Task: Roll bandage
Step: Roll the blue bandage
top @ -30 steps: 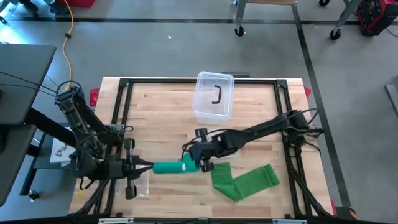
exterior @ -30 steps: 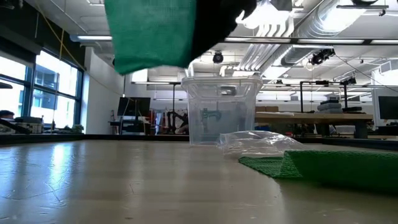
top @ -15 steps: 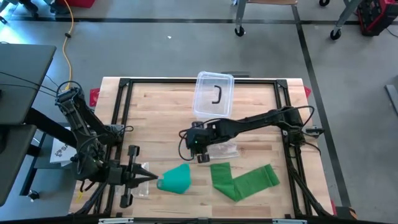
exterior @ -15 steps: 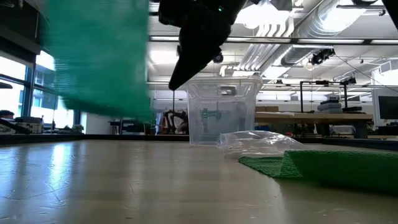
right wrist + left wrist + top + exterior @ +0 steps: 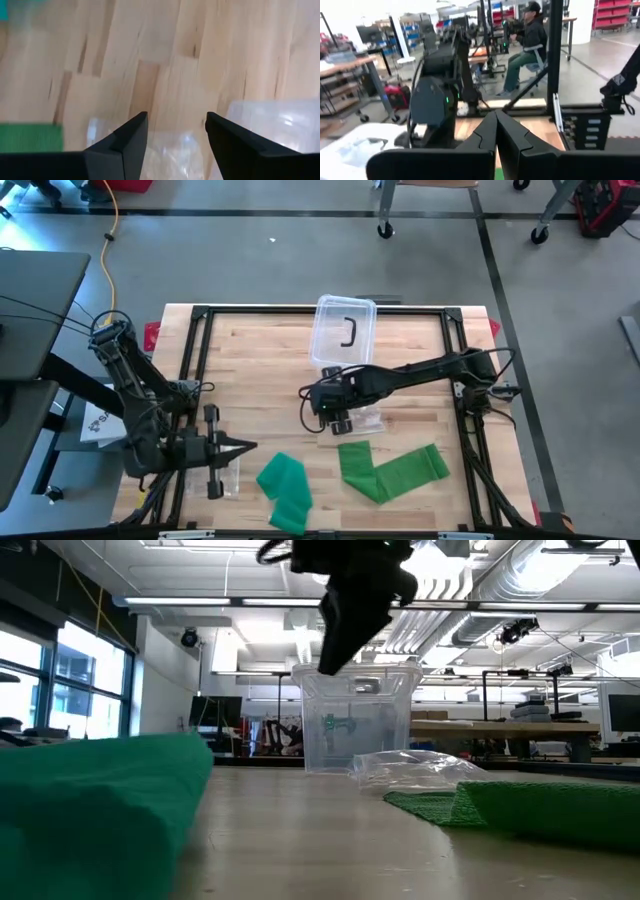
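risk: with the green bandage (image 5: 283,489) lying loose and unrolled near the table's front edge, free of the closed, empty left gripper (image 5: 248,447) and the open right gripper (image 5: 331,418), a careless regrasp could push it off.
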Controlling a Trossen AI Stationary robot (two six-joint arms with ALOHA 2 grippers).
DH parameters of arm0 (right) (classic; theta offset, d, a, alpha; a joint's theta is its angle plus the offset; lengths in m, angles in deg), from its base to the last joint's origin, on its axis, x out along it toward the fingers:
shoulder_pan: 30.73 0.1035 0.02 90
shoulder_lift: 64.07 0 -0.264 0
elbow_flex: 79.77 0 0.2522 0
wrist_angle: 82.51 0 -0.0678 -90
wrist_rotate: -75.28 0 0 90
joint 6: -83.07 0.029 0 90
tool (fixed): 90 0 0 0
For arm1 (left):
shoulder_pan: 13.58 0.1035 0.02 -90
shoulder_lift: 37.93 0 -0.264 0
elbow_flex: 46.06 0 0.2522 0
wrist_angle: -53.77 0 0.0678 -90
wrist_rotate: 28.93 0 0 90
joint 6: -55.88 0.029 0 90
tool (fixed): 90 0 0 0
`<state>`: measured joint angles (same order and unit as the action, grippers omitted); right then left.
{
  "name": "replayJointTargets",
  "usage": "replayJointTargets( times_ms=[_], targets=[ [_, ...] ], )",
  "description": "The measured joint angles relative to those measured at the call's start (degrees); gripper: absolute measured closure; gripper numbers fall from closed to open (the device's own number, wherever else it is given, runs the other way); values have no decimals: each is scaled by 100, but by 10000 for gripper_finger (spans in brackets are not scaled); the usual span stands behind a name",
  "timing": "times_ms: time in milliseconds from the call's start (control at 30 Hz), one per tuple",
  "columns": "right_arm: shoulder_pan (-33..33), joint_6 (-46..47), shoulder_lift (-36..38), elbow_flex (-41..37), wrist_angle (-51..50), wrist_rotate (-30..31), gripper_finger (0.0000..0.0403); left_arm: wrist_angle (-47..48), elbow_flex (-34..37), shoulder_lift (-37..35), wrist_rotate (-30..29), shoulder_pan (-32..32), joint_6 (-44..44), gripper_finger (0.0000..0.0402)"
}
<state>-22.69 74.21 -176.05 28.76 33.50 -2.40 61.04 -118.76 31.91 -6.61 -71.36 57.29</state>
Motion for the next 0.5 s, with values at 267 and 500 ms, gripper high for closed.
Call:
replayJointTargets(
  times_ms=[267, 500],
  targets=[
    [446, 44, 4, 0, -674, 3, 208, 2024, 2, 0, 121, 57, -2313, 401],
    [1110, 247, 380, -383, -870, -10, 208, 3386, 2, 380, 2152, 209, -3894, 401]
  ],
)
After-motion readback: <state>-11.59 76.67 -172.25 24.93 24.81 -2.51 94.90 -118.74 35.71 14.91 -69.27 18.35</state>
